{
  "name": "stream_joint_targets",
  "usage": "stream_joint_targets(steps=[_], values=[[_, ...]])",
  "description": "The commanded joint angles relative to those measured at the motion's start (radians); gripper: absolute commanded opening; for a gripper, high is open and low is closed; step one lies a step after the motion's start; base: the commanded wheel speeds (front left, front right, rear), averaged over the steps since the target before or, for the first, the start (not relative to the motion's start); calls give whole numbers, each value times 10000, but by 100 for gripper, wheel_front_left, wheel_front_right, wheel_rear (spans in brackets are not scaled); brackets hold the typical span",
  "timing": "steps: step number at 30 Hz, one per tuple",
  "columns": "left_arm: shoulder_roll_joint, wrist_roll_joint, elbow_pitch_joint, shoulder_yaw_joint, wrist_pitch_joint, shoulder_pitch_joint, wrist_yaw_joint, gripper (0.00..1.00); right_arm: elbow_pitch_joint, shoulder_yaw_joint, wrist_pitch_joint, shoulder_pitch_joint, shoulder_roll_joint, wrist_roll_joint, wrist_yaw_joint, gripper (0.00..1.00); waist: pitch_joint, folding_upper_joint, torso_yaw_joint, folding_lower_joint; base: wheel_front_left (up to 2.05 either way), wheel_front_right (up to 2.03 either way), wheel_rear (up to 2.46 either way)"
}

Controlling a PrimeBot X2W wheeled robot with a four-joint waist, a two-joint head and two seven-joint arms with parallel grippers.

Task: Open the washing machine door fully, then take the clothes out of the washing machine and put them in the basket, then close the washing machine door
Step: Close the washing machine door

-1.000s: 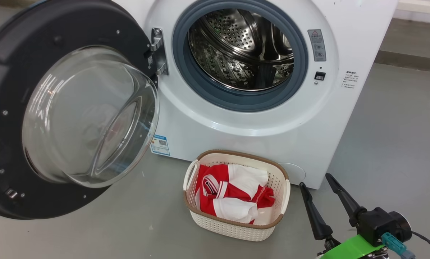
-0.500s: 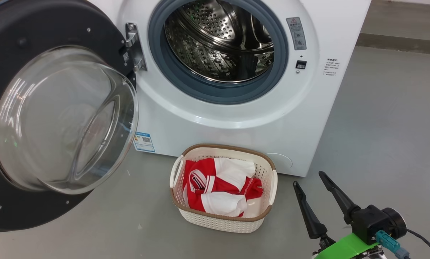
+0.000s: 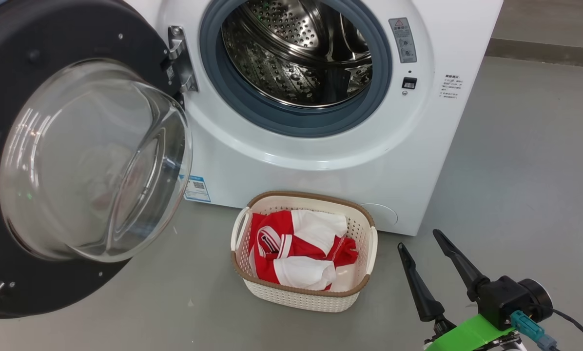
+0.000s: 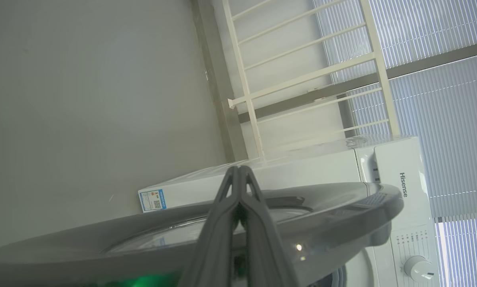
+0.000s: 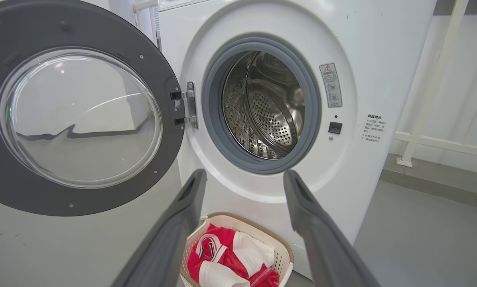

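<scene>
The washing machine door (image 3: 52,44) has a clear glossy glass bowl (image 3: 87,161) in smooth dark plastic. The washing machine (image 3: 320,170) is glossy white, its drum (image 3: 281,73) shiny perforated steel. The basket (image 3: 296,297) is matt plastic; the clothes (image 3: 316,229), thin cloth.

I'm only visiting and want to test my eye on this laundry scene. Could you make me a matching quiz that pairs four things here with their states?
Things:
1. washing machine door
2. clothes
3. left claw
4. right claw

States:
A. fingers spread apart
B. swung open
C. fingers pressed together
D. lying in the basket

Pairs: 1-B; 2-D; 3-C; 4-A
</scene>
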Motion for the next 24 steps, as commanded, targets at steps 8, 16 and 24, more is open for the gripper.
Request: stream_joint_targets(steps=[8, 16, 24], values=[[-42, -350, -89, -108, 1214, -199, -629, 0, -241, 150, -69, -359, -62, 43, 48, 100, 30, -1, 207, 0, 0, 0, 0], [-607, -888, -416, 70, 2070, 20, -941, 0, -173, 184, -137, -376, -62, 160, 48, 100, 35, -1, 354, 0, 0, 0, 0], [-1207, -1302, -1268, 214, 2484, 317, -1071, 0, -93, 142, -202, -355, -62, 243, 48, 100, -3, -1, 429, 0, 0, 0, 0]])
